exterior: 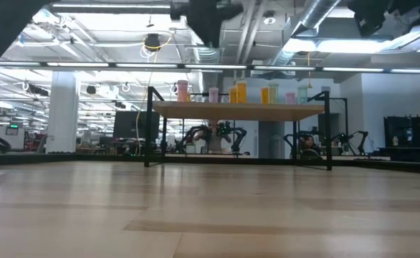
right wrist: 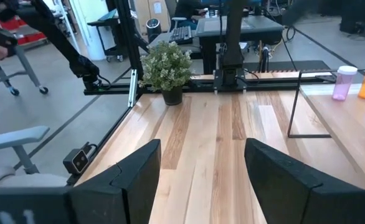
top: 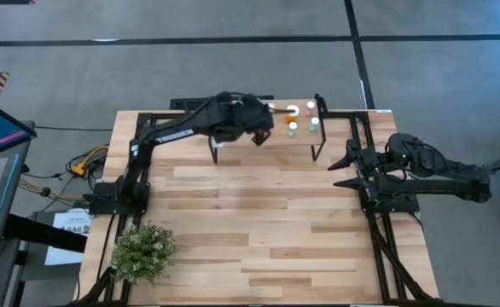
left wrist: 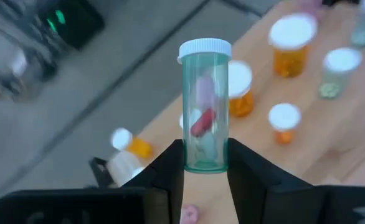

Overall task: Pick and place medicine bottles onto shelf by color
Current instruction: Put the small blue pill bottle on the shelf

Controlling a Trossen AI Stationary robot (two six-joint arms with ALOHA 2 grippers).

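Left claw: closed on one pale green bottle, held upright by its base, white cap on top, a red capsule visible inside; positioned over the shelf at the desk's far edge.

Shelf contents: orange bottles, pink bottles and pale green bottles, all white-capped, standing along the wood top. One small orange bottle stood upright.

Right claw: jaws wide, holding nothing, stationed at the desk's right edge, well apart from the shelf.

Potted plant: near left corner of the desk.
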